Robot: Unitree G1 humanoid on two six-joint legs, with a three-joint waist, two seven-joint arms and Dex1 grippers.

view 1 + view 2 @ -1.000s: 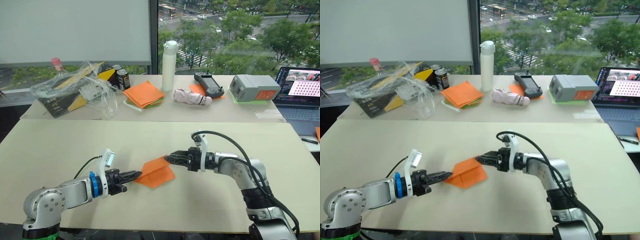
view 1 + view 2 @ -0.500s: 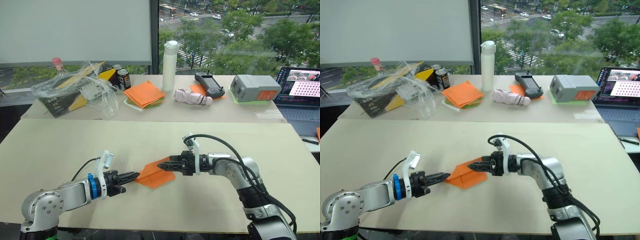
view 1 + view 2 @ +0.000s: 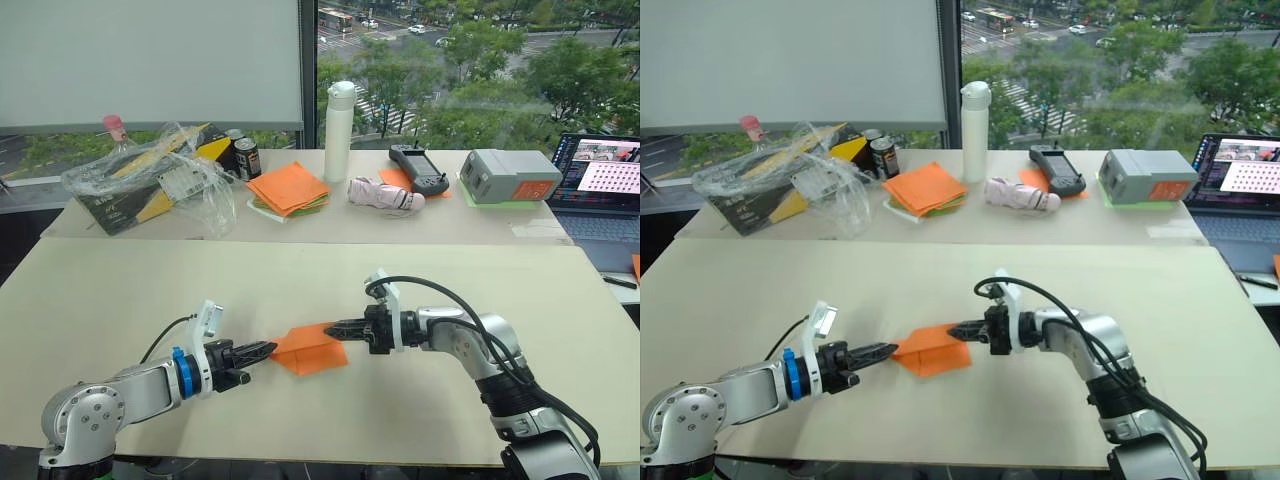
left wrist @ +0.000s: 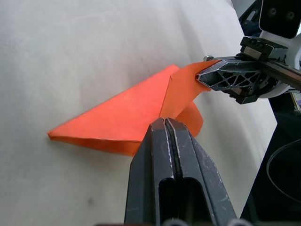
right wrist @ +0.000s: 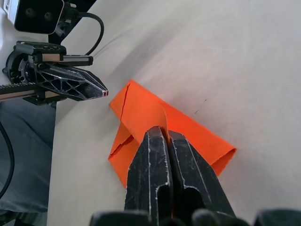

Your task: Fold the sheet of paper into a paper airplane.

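A: What's the head cam giving you?

B: I've got the sheet of paper (image 3: 308,349), orange, already folded into a layered wedge, on the near table (image 3: 120,290) about centre, betw. the two arms. Left gripper (image 3: 268,349) is at its left tip, right gripper (image 3: 332,327) at its right edge. Rear table (image 3: 300,225) carries a stack of orange and green sheets (image 3: 288,189), a white bottle (image 3: 339,131), a can (image 3: 246,158), a plastic bag (image 3: 150,180), a black controller (image 3: 418,167), a grey box (image 3: 508,176). Laptop (image 3: 603,185) far right.

A: Left wrist cam?

B: Left fingers pressed together w/ no gap, just over the paper's near edge, not holding it. The paper's far flap curls up off the table to the right gripper (image 4: 202,76), which touches that raised corner.

A: Right wrist?

B: Right fingers closed tight on a raised fold of the paper (image 5: 160,122); rest of it lies flat on the table. Left gripper (image 5: 105,92) tip sits just at the far corner; can't tell contact from this angle.
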